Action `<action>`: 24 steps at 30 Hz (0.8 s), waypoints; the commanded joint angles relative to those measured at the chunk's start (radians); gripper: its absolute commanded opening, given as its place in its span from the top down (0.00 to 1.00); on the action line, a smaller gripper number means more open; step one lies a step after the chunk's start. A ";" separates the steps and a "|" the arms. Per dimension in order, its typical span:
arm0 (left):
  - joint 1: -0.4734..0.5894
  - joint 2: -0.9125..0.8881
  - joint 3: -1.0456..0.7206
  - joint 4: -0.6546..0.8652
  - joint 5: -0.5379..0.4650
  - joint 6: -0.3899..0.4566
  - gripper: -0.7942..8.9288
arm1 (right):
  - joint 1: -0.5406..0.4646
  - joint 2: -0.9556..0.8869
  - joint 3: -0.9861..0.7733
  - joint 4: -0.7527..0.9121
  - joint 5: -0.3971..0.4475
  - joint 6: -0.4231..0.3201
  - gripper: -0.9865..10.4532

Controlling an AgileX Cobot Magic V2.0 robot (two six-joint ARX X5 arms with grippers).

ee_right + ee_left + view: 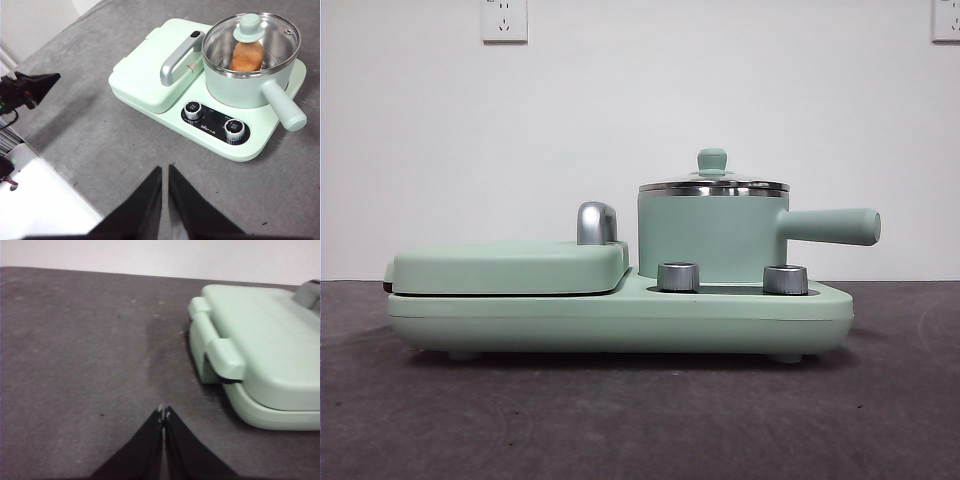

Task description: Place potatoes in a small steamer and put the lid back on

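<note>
The left gripper [164, 414], jaws pressed together, hangs over grey table [75, 365] near the closed mint griddle [265, 350].

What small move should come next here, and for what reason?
Probably none beyond keeping both arms back. The potato already lies inside the steamer, and the lid sits level on its rim. The left claw and right claw both hang away from the pot, jaws closed and holding nothing, so the task looks done.

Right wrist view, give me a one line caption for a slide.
Potato sits inside the small steamer under its glass lid; right gripper hangs back, empty, above the table.
</note>
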 commanded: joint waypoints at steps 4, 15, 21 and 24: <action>0.003 -0.003 -0.048 0.094 -0.005 0.007 0.91 | 0.006 0.006 0.010 0.010 0.000 -0.007 0.90; 0.003 -0.003 -0.048 0.094 -0.005 0.005 0.91 | 0.006 0.006 0.011 0.010 0.000 -0.007 0.90; 0.003 -0.003 -0.048 0.094 -0.005 0.005 0.91 | 0.006 0.006 0.011 0.010 0.000 -0.007 0.90; 0.003 -0.003 -0.048 0.094 -0.005 0.005 0.91 | 0.006 0.006 0.011 0.010 0.000 -0.007 0.90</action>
